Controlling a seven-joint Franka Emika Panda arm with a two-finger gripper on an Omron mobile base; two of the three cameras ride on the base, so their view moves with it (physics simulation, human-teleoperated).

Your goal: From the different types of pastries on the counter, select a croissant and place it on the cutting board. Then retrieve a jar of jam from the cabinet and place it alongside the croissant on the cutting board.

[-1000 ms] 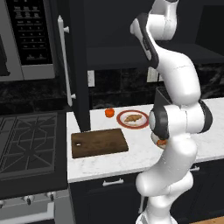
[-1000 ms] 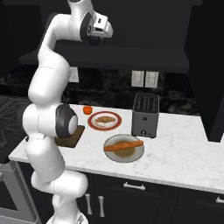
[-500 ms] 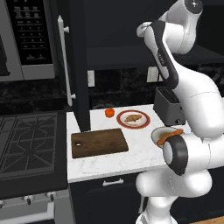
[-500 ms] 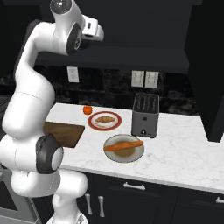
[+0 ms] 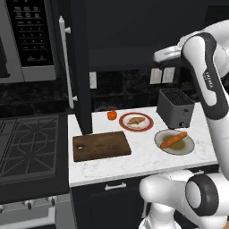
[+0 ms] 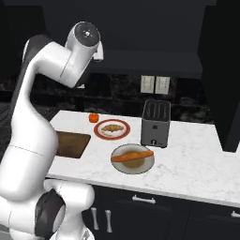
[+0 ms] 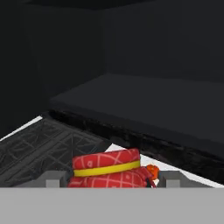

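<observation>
Two plates sit on the counter [image 5: 134, 165]: the croissant [image 5: 135, 120] on the red-rimmed one, beside the bare cutting board [image 5: 101, 146]. The gripper [image 7: 107, 178] clamps a red jar with a yellow band [image 7: 107, 171]; no lettering is readable.

You have bare room on the dark brown wooden cutting board [image 5: 102, 145]; behind it, the small orange round object [image 5: 112, 115] and red-rimmed plate [image 5: 136, 121] crowd the white marble worktop [image 5: 134, 163].

A glossy white arm [image 6: 44, 93] of rounded links, with dark grey joint bands and round caps.
</observation>
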